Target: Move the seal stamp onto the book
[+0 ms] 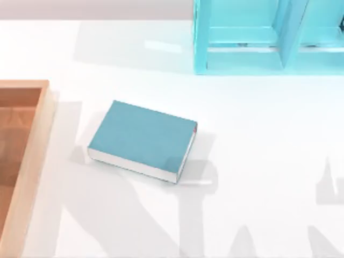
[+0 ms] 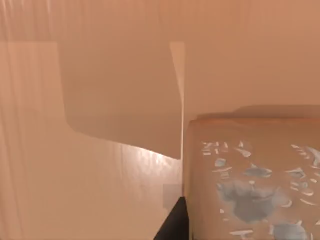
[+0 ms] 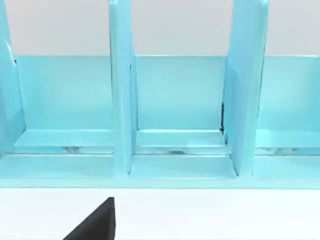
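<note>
Close against a tan-brown block (image 2: 250,180), the seal stamp, filling the lower right of the frame, its broad face speckled with pale blue-grey flecks and one larger grey blotch near the middle. Behind it, warm orange-brown wood surface (image 2: 90,190) across the rest of the frame, with fine vertical grain. A darker shadow patch (image 2: 120,90) with a rounded lower corner in the upper middle, ending at a straight vertical edge. A small black wedge (image 2: 172,225) at the bottom edge, just beside the block's left side.

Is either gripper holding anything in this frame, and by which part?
Cannot be told. The tan-brown seal stamp sits close before the left wrist camera, but whether it is gripped cannot be seen.
</note>
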